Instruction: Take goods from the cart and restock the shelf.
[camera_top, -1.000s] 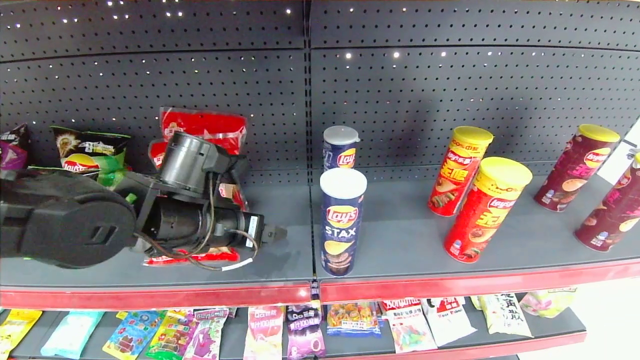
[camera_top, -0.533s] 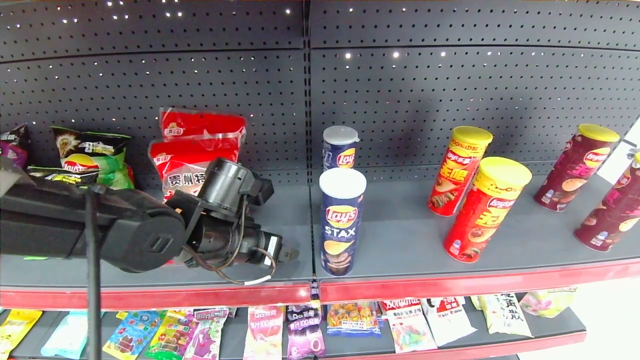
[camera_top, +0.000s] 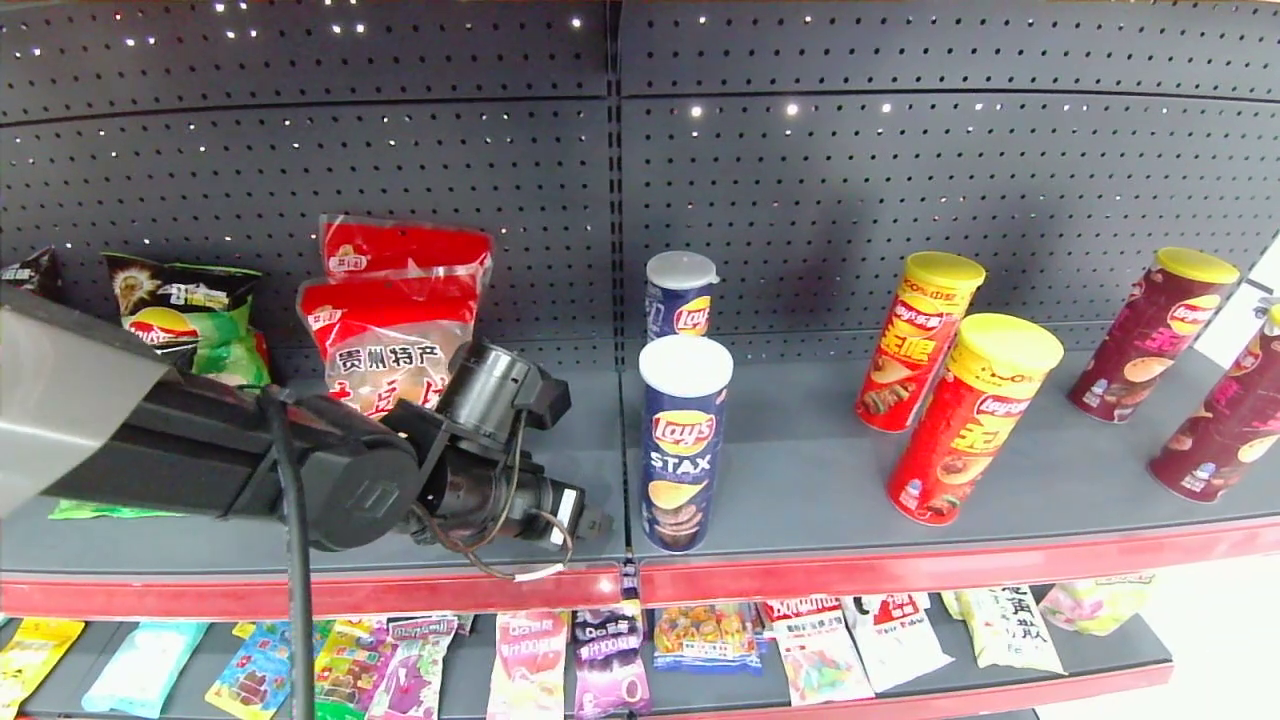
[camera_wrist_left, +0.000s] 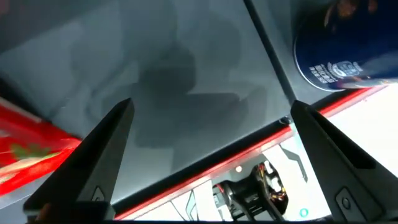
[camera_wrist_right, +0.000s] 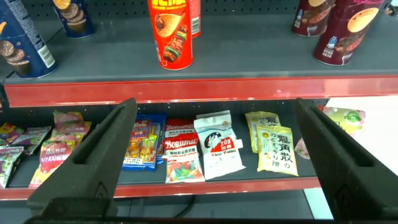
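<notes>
The left tool (camera_wrist_left: 208, 168) hung over the front part of the shelf (camera_top: 800, 480). Its fingers (camera_wrist_left: 102, 155) were spread wide apart and held nothing. Under it lay bare grey shelf and the red front lip. From the head camera its tip was poorly seen, but it seemed to sit just beside the front blue can (camera_top: 685, 440), near the edge. A second blue can (camera_top: 680, 295) stood behind the first, against the pegboard.

The stocked goods were on the shelf behind the left arm. A front red bag (camera_top: 385, 345) stood upright, with a rear red bag (camera_top: 405, 245) leaning on the back panel behind it. A green chip bag (camera_top: 185, 310) stood to their left.

The right tool (camera_wrist_right: 211, 168) faced the shelf front from lower down, its fingers also apart and empty. Between them showed the lower shelf (camera_wrist_right: 205, 188), laid with flat snack packets (camera_wrist_right: 214, 146).

To the right on the upper shelf stood two red cans with yellow lids (camera_top: 970, 420), tilted. Beyond them were maroon cans (camera_top: 1155, 330).
</notes>
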